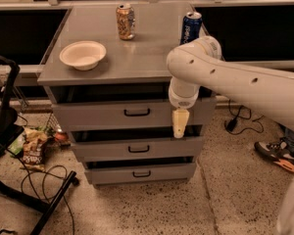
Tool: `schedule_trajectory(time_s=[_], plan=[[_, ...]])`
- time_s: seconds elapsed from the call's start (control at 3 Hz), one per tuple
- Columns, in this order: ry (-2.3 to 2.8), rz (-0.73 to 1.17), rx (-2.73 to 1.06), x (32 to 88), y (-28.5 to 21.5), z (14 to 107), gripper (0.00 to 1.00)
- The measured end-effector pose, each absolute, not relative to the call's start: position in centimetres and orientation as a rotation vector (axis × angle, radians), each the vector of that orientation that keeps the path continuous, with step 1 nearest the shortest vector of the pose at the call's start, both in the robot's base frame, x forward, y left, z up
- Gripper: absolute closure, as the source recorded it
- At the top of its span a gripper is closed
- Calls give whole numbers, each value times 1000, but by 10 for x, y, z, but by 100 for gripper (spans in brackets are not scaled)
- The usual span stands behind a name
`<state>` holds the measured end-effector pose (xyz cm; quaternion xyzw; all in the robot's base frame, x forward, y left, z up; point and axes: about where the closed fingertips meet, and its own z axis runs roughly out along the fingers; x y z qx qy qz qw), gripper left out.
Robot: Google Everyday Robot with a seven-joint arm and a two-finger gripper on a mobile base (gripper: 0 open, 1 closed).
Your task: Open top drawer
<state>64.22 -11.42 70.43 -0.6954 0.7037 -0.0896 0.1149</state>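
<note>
Your gripper (180, 126) hangs, jaws wide open, before the top drawer (98, 115), right of its black handle (137, 112) and apart from it.

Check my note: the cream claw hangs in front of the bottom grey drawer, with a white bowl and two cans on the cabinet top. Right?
No. The camera view shows the cream claw in front of the wide grey top drawer, beside its black bar handle, not the bottom one. The white bowl, orange can and blue can sit on the grey cabinet top.
</note>
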Motion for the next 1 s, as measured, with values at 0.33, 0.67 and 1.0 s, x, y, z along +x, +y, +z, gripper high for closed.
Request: schedule_trajectory(time_s=[0.33,0.67,1.0], plan=[[2119,-231,-2045,648,-117,680,18],[2148,-220,-2045,649,-122,671,41],[2157,-235,-2055,647,-129,674,64]])
